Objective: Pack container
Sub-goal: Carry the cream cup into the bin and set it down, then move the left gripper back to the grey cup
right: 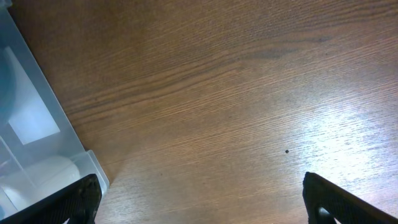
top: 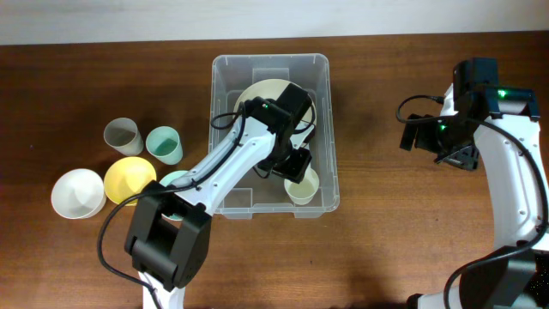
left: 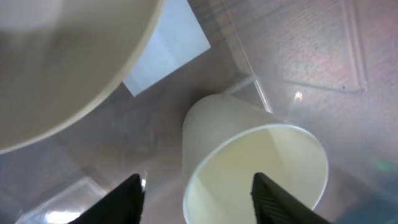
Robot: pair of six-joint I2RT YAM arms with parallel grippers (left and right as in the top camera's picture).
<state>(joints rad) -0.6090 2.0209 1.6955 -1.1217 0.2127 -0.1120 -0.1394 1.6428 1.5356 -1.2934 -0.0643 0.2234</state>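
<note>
Clear plastic container [top: 270, 58] sits mid-table with the left arm reaching down into it. The left gripper [left: 198, 186] has its jaws apart, straddling one wall of a cream cup [left: 249, 155] that stands in the bin's 5 o'clock corner. In the wrist view one finger has a clear gap to the cup. The other sits in the cup's mouth, and I can't tell if it's touching.

A cream bowl [top: 262, 90] takes up the 12 o'clock end, and a white label [left: 168, 53] shows on the floor between bowl and cup.

What I'd worry about:
- If the arm lifts out at an angle, that close finger could hook the rim and tip the cup or drag it up the wall. Rising straight up looks safer.
- The cup is jammed near the corner, so a bump has nowhere to go except over.
- The forearm crosses the bin's 7 o'clock wall, so a low swing back could shove the whole container.
- Grey cup [top: 123, 135], teal cup [top: 163, 143], yellow bowl [top: 130, 176] and white bowl [top: 77, 193] wait out at 9 o'clock. Floor space looks tight, so they'd likely need nesting.

The right gripper [right: 200, 196] is spread wide and holds nothing, hovering over bare table [top: 386, 257] at 3 o'clock.
</note>
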